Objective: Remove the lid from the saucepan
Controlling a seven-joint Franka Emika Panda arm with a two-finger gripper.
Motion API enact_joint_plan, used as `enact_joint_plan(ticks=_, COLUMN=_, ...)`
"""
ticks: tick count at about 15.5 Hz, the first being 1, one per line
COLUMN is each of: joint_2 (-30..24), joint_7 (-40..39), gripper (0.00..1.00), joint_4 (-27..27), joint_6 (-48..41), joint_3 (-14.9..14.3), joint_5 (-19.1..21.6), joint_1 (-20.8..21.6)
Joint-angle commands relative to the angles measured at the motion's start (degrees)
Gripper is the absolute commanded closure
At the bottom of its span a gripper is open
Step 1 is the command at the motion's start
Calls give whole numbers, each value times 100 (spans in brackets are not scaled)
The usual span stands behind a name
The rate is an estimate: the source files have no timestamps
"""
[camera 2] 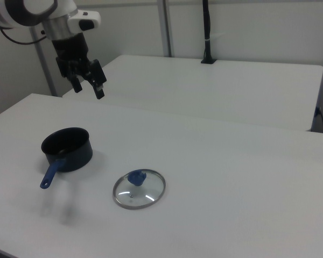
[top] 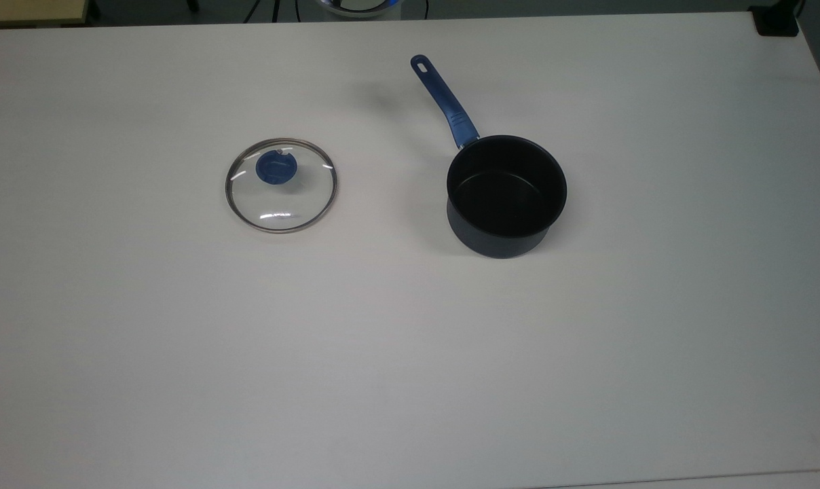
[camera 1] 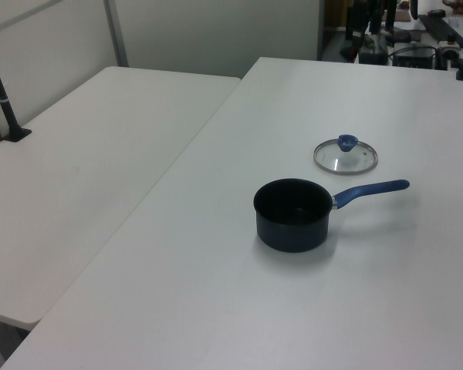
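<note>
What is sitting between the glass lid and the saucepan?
Nothing: in the top view, only bare white table separates the glass lid from the saucepan.

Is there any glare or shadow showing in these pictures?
Top view: a white glint streaks the glass lid, and a soft shadow edges the saucepan. Right view: another glint crosses the lid's glass, and a faint shadow lies on the table below the saucepan's handle.
</note>
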Motion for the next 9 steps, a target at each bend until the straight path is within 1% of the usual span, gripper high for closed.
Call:
enact_joint_plan(ticks=1, joint_2=90, joint_7=-747, gripper=0, joint_4=-3, joint_6=10, joint_3=-161, joint_5=59, joint_1=132)
enact_joint_plan(ticks=3, joint_2=143, joint_7=-1073, gripper=0, joint_4=67, joint_6=1, joint_3=-161, joint_5=59, joint_1=114)
enact_joint_plan(ticks=9, joint_2=134, joint_7=-1056, gripper=0, joint_4=67, joint_6=10, joint_3=-187, joint_5=94, joint_1=97)
